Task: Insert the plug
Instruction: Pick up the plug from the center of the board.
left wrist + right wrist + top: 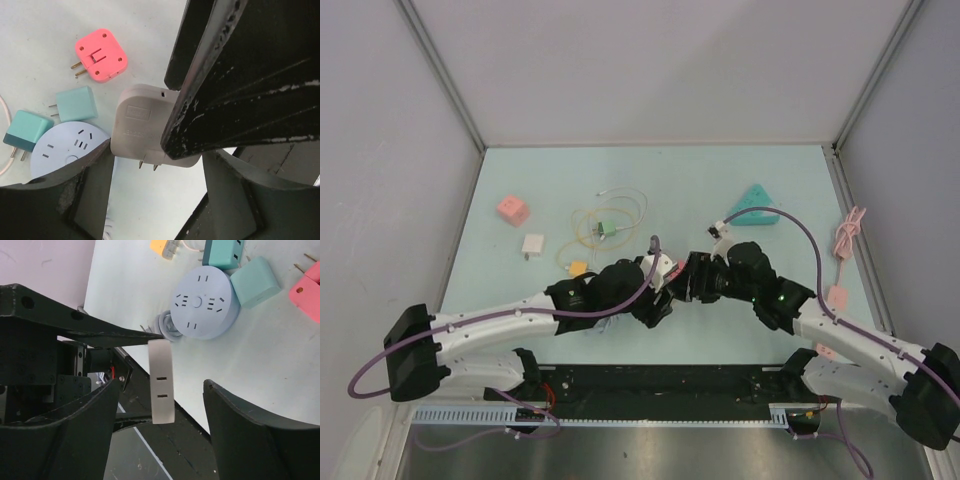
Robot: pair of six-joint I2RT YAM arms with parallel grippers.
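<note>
While left gripper (156, 162) is pinching the plug (137, 127), right gripper (162, 390), fingers spread, is straddling it, needing a square close.

The left arm (500, 325) and right arm (850, 335) bend inward, meeting at centre. The left gripper (156, 152) clamps the plug (140, 125). The right gripper (161, 385) straddles it, jaws apart, not touching.

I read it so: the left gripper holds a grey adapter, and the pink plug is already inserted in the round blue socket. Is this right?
Not fully. The pink plug is not inserted: in the left wrist view it lies on the table apart from the round blue socket, prongs bare. The left gripper does hold the grey adapter.
</note>
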